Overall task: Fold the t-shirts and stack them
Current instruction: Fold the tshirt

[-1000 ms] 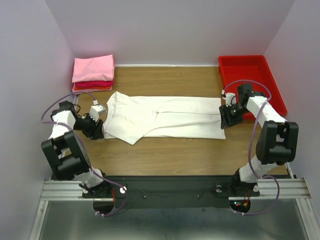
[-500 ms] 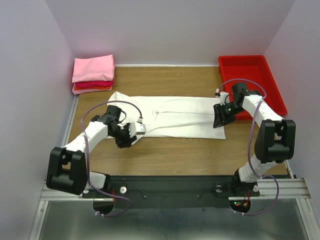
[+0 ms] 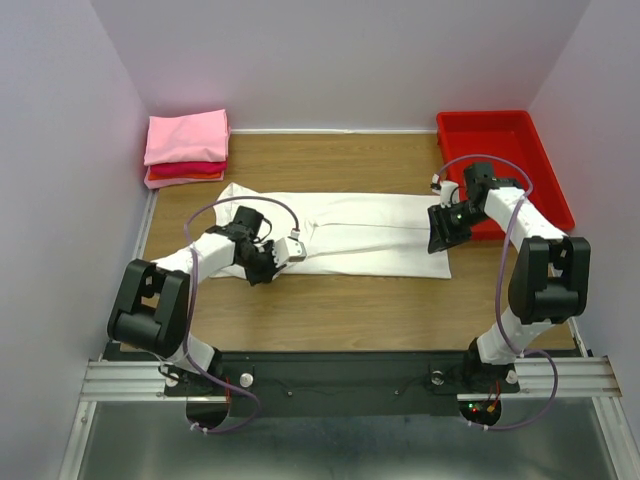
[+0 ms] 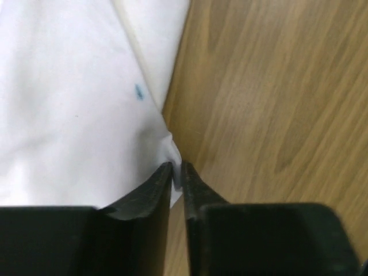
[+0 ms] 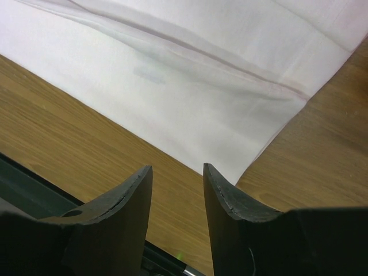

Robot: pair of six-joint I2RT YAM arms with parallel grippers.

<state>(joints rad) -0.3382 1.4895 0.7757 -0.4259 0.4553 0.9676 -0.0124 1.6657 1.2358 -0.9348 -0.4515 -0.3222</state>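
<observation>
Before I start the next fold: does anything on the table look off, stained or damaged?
Nothing serious. The white t-shirt is creased and partly folded over itself. It does carry a small blue speck close to the corner that the left gripper pinches. The folded stack in the far left corner looks tidy.

The long t-shirt point(image 3: 350, 235) lies across the tabletop point(image 3: 350, 300). Behind it, the stack of folded t-shirts point(image 3: 186, 148) occupies the far-left corner and the tray point(image 3: 495, 150) the far-right. At the shirt's near-left edge is the left gripper point(image 3: 265, 270); at its right end, the right gripper point(image 3: 437, 240).
</observation>
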